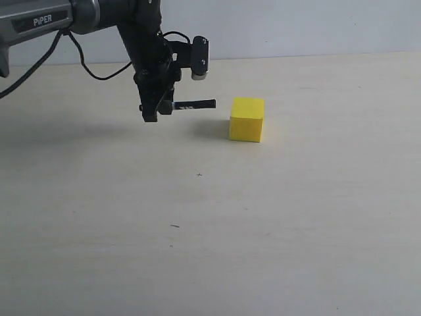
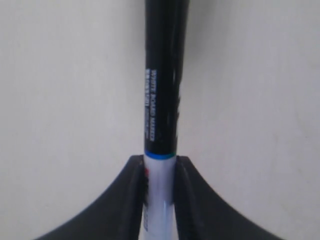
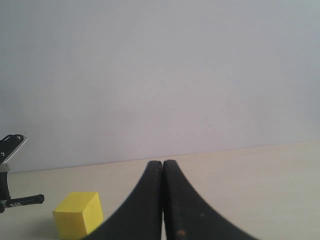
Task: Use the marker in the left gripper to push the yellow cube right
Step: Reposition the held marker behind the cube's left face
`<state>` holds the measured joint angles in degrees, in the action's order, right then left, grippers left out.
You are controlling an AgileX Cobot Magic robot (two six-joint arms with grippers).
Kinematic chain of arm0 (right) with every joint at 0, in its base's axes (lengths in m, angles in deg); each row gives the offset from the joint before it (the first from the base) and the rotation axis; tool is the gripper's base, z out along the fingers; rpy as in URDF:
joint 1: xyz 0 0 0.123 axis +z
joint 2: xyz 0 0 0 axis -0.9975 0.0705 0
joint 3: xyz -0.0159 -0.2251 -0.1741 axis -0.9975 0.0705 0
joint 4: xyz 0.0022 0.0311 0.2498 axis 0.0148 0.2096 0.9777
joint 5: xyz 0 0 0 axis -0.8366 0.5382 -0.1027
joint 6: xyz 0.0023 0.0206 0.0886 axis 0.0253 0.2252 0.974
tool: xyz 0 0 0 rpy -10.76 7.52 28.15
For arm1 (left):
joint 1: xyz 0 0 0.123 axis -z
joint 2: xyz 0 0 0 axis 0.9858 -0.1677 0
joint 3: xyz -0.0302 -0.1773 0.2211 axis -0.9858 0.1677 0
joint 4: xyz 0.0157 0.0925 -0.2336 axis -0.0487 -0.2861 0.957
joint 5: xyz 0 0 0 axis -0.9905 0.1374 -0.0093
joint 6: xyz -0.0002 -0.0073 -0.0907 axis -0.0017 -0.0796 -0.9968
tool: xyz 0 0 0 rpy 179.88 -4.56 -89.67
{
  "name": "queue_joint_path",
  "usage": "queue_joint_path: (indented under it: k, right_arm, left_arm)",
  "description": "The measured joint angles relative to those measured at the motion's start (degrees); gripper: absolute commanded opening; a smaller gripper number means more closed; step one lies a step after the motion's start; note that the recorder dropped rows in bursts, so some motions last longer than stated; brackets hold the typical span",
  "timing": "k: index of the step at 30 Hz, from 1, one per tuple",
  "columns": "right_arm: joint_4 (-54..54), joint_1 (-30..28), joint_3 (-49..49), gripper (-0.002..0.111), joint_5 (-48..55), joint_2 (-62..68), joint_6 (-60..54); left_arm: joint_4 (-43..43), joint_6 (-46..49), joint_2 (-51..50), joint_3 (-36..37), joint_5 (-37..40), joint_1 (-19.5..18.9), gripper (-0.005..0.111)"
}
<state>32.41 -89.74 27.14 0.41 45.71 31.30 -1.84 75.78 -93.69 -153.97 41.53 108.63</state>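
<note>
1. The bench [image 1: 276,250] is the biggest thing we see: a pale, wood-grained surface that fills most of the exterior view.
2. Behind it rises a plain light wall [image 1: 296,26], which meets the bench's far edge.
3. The dark grey left arm [image 1: 39,20], marked "PiPER", reaches in from the upper left of the exterior view, with a black cable [image 1: 99,74] looping beneath it.
4. The left end effector [image 1: 153,113] points down over the bench, left of the cube. We see it clamped narrowly on the marker, one black finger on each side of the white barrel.
5. The right end effector [image 3: 163,165] shows only in its own wrist view. Its two black fingers are pressed flat together, high over the bench and facing the wall.
6. The yellow cube [image 1: 247,120] sits on the bench to the right of the left end effector, resting flat on one face.
7. A small silver-grey camera block [image 1: 200,58] is mounted on the left end effector, above the marker.
8. The marker [image 1: 196,105] juts out level from the fingers, its black end aimed right at the cube's upper left side. We see a small gap between that end and the cube; the two do not touch.
9. A few tiny dark specks [image 1: 199,175] dot the bench nearer the camera.
</note>
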Motion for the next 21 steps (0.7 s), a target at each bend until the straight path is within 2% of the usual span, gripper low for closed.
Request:
queue_joint_path:
  k: [7, 14, 21]
  right_arm:
    - [0.0, 0.0, 0.0, 0.0, 0.0, 0.0, 0.0]
    - [0.0, 0.0, 0.0, 0.0, 0.0, 0.0, 0.0]
    - [0.0, 0.0, 0.0, 0.0, 0.0, 0.0, 0.0]
  left_arm:
    - [0.0, 0.6, -4.5, -5.8, 5.9, 0.0, 0.0]
    - [-1.1, -0.7, -7.7, -11.7, 6.6, 0.1, 0.0]
    - [-5.6, -1.2, -9.0, -13.4, 6.6, 1.0, 0.0]
